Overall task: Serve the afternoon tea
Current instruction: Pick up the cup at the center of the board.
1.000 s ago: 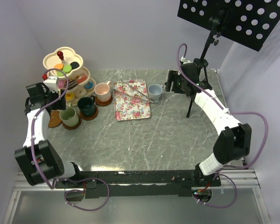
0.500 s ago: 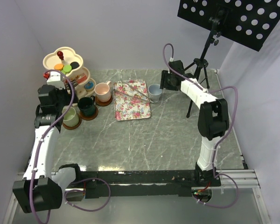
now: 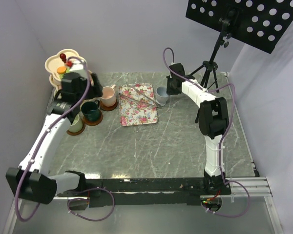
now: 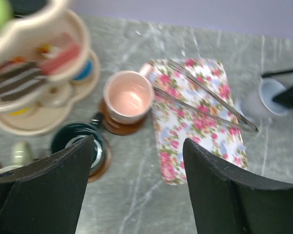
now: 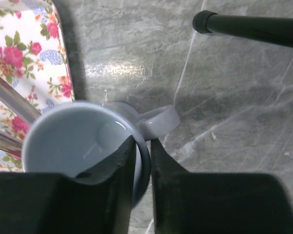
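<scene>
- The right end effector was clenched on the blue mug. One finger sat inside the cup and the other outside, with the wall pinched between them just beside the handle.
- The blue mug stood upright on the bare surface, right of centre near the top of the overhead view. It was just beside the right edge of the tray.
- The tongs lay slantwise across the upper part of the tray. Their joined end reached its right edge, near the blue mug.
- The left end effector was released, its fingers spread wide with nothing between them. It hung above the cluster of mugs in the upper left of the overhead view, close to the stand.
- The stand stood at the upper left corner of the surface. Cakes lay on its tiers, among them a dark striped slice, a pink piece and a blue round one.
- The pink mug stood upright on a saucer, between the stand and the tray.
- The dark green mug stood on its own saucer, below and left of the pink mug.
- The light green mug was partly hidden by the left arm. It stood on a saucer just left of the dark green mug.
- A tripod stood at the upper right of the surface and carried a perforated black board. One of its feet rested near the blue mug.
</scene>
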`<state>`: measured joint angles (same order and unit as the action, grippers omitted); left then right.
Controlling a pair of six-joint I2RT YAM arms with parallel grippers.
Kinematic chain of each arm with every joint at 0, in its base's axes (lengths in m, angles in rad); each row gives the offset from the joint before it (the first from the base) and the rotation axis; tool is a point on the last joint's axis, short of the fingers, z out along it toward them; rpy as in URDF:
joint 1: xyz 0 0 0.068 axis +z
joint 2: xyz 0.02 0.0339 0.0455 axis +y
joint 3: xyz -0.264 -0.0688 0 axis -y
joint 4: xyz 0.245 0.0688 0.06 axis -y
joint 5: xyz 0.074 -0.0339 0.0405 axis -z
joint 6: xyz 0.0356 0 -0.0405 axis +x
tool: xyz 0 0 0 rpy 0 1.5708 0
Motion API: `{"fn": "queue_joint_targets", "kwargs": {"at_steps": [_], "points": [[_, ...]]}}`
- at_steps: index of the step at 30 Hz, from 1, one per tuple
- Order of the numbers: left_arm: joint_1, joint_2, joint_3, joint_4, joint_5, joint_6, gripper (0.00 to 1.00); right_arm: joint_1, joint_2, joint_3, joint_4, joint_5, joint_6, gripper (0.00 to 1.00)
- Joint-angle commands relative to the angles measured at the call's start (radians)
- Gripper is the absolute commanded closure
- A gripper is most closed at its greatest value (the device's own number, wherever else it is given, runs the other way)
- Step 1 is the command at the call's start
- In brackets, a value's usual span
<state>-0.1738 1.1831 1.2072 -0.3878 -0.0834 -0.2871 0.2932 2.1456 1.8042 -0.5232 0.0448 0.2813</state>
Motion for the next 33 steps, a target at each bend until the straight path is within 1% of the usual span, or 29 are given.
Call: {"fn": "queue_joint_targets", "kwargs": {"at_steps": [1,3,6,11,15,20,25,28,30,33], "points": [[-0.120,0.079,0.074,-0.033,-0.052,-0.044,0.23,-0.002,-0.007,0.004,-0.009,0.033,-0.017,0.88],[-0.176,0.119,0.103,-0.011,-0.046,-0.055,0.23,0.000,-0.033,-0.005,-0.008,0.041,-0.017,1.00],[-0.257,0.196,0.172,-0.002,-0.006,-0.064,0.23,0.000,-0.091,-0.023,0.014,0.079,-0.053,1.00],[-0.335,0.341,0.278,0.023,0.128,-0.101,0.23,0.001,-0.223,-0.032,-0.003,0.141,-0.174,1.00],[-0.371,0.420,0.327,0.082,0.224,-0.145,0.22,0.011,-0.354,-0.100,-0.018,0.110,-0.206,1.00],[-0.398,0.483,0.285,0.259,0.319,-0.179,0.19,0.041,-0.469,-0.190,-0.057,0.006,-0.169,1.00],[-0.405,0.535,0.308,0.268,0.361,-0.178,0.18,0.107,-0.553,-0.273,-0.052,-0.014,-0.165,1.00],[-0.411,0.524,0.247,0.341,0.405,-0.170,0.17,0.141,-0.576,-0.296,-0.052,-0.003,-0.159,1.00],[-0.411,0.515,0.221,0.359,0.436,-0.179,0.18,0.155,-0.573,-0.290,-0.061,-0.005,-0.159,1.00],[-0.423,0.520,0.193,0.357,0.412,-0.178,0.19,0.185,-0.579,-0.286,-0.060,0.007,-0.172,1.00]]}}
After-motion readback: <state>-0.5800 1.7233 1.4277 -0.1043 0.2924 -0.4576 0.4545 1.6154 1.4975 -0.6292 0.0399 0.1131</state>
